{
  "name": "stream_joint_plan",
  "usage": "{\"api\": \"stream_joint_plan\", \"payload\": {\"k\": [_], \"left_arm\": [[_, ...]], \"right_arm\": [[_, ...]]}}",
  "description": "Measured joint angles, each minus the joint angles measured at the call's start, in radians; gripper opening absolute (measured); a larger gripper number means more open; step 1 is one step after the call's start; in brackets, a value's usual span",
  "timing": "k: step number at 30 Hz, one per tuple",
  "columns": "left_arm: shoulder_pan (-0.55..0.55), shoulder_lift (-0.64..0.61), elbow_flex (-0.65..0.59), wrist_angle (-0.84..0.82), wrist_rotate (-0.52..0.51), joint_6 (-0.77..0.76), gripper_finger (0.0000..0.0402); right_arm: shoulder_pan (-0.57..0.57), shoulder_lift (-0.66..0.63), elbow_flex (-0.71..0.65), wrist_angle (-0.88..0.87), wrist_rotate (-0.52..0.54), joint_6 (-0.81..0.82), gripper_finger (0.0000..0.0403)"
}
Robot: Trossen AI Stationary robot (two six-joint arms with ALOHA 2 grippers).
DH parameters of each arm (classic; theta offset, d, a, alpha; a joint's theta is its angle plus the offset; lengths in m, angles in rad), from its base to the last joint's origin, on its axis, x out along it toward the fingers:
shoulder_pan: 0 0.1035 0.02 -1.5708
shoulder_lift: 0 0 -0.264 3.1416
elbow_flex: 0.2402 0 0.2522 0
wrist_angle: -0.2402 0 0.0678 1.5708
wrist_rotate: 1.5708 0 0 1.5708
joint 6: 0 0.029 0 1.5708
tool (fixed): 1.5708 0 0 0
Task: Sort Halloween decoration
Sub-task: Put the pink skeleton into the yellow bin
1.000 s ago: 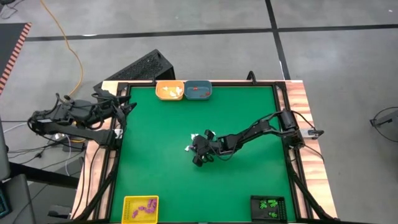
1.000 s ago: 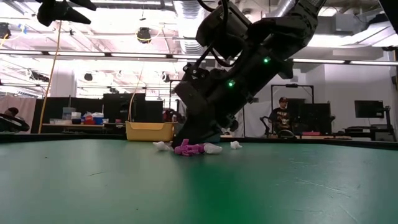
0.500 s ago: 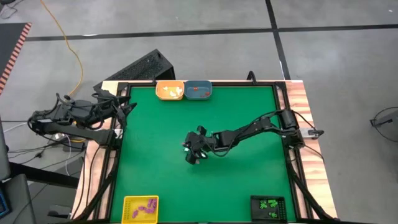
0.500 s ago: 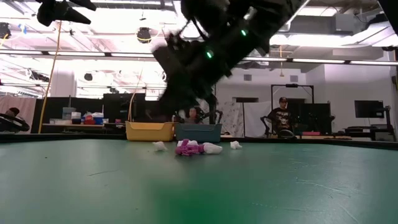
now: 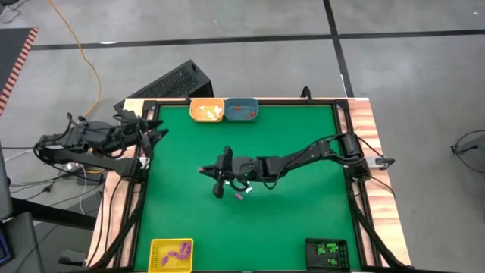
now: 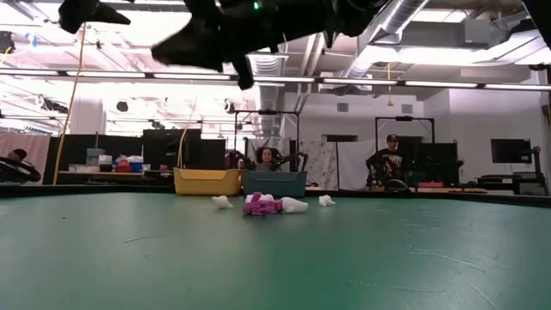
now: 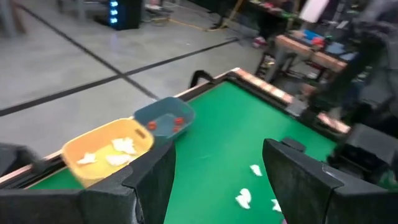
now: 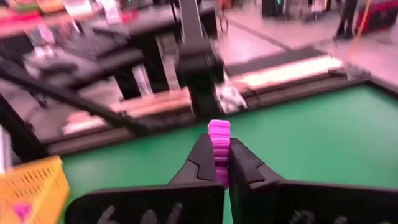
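My right gripper [image 8: 219, 151] is shut on a small purple trinket [image 8: 219, 135] and hangs high over the middle of the green table [image 5: 182, 212], seen from above as the right gripper [image 5: 206, 170]. A small pile of purple trinkets [image 6: 258, 205] and white trinkets [image 6: 294, 205] lies on the mat below the arm. My left gripper [image 7: 214, 180] waits open at the table's far left corner, also seen from above as the left gripper [image 5: 155, 133]. My right gripper pinches the purple trinket between its two fingers [image 8: 202, 158]. The trinket's upper part [image 8: 219, 129] sticks out past the fingertips. The fingers lie almost level and point toward the table's left edge. The trinket is lifted clear of the mat.
An orange tray [image 5: 207, 111] with white pieces and a blue tray [image 5: 242, 111] with red pieces stand at the far edge. A yellow tray [image 5: 171, 254] with purple pieces is at the near left, a black tray [image 5: 327, 252] with green pieces at the near right.
My right gripper has risen from the pile with the purple trinket. It has tipped from slanting down to almost level and has swung toward the table's left edge. The remaining pile has stayed in place on the mat.
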State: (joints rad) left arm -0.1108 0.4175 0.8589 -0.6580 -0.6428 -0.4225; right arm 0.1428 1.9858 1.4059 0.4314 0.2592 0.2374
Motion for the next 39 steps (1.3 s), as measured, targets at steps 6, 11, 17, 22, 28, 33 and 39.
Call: {"api": "stream_joint_plan", "payload": {"k": [6,11,17,22,28,33,39], "left_arm": [[0.0,0.0,0.0,0.05,0.084,0.044,0.0231],[0.0,-0.001,0.004,0.074,0.153,0.081,0.0231],[0.0,-0.002,0.048,0.074,0.2,0.11,0.0231],[0.0,-0.002,0.093,0.074,0.222,0.127,0.0231],[0.0,-0.002,0.137,0.072,0.25,0.144,0.0231],[0.0,-0.002,0.158,0.073,0.264,0.157,0.0231],[0.0,-0.002,0.16,0.065,0.264,0.157,0.0231]], "right_arm": [[0.033,0.059,0.075,0.06,-0.003,0.0,0.0009],[0.068,0.174,0.248,0.029,-0.01,-0.003,0.0009],[0.096,0.32,0.472,-0.068,-0.035,-0.004,0.0009],[0.122,0.439,0.632,-0.085,-0.094,-0.003,0.0009],[0.16,0.563,0.79,-0.094,-0.173,-0.002,0.0009],[0.201,0.591,0.833,-0.119,-0.206,0.018,0.0009],[0.246,0.592,0.833,-0.178,-0.225,0.07,0.0009]]}}
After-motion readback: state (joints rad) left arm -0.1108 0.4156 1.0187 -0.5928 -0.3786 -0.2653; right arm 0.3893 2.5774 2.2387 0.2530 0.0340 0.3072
